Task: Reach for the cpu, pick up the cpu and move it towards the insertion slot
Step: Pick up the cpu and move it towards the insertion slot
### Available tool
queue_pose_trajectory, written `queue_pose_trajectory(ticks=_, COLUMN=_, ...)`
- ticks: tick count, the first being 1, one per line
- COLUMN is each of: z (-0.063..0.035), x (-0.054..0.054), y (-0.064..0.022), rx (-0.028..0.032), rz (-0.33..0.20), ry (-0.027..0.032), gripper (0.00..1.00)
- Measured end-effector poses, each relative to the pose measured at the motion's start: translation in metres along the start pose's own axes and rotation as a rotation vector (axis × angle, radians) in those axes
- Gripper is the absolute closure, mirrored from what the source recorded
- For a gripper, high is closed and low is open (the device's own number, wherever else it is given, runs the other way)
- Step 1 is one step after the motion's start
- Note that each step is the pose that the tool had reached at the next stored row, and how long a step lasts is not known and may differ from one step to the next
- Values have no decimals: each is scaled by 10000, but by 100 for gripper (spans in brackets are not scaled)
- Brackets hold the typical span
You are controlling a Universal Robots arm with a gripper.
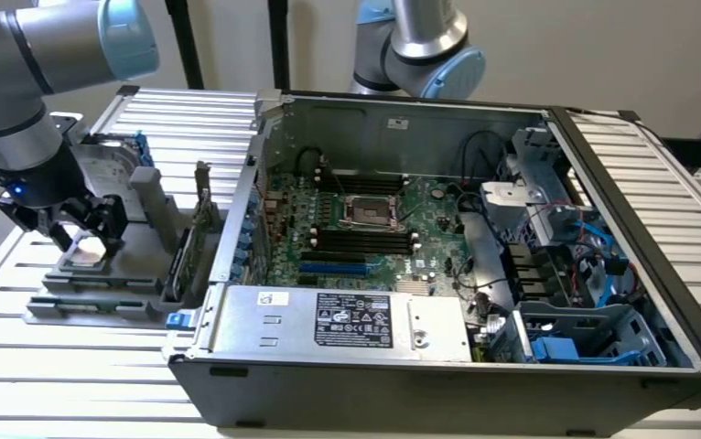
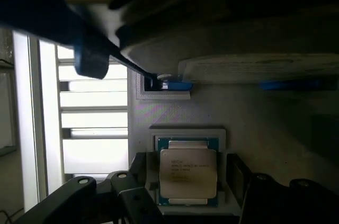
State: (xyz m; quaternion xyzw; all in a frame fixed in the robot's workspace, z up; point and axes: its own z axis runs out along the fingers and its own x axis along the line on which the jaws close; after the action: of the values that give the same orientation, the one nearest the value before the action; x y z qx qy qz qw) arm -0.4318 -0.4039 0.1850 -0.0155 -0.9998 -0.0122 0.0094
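The cpu [image 2: 188,173] lies flat in a grey holder [image 1: 106,294] on the worktop [image 1: 33,366], at nine o'clock from the open computer case [image 1: 448,389]. The gripper [image 1: 80,238] hangs over the cpu, jaws spread astride it. The insertion slot [image 1: 369,212] sits toward three o'clock, inside the case.

cpu [image 2: 188,173]: small thin square chip, silvery metal lid facing up, a few lines of small dark print on it, teal-green board edge showing round the lid. Lies flat, seated in a square recess of a grey holder [image 2: 175,113], edges squared to the recess walls. In the exterior view it reads as a pale patch on that holder, outside the computer case [image 1: 448,384], towards the exterior view's left. insertion slot [image 1: 369,212]: square socket, shiny metal frame round a dark centre, lying flat on the motherboard [image 1: 436,215] inside the open case, long black memory slots [image 1: 357,242] just beside it. cpu and insertion slot well apart
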Motion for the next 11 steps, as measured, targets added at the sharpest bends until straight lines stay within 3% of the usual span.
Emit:
queue_pose_trajectory(ticks=6, z=1, x=0, y=0, rx=1, rz=0, ry=0, gripper=31)
queue_pose_trajectory(ticks=7, z=1, x=0, y=0, rx=1, rz=0, ry=-1, gripper=38)
queue_pose_trajectory(ticks=11, z=1, x=0, y=0, rx=1, rz=0, ry=-1, gripper=38)
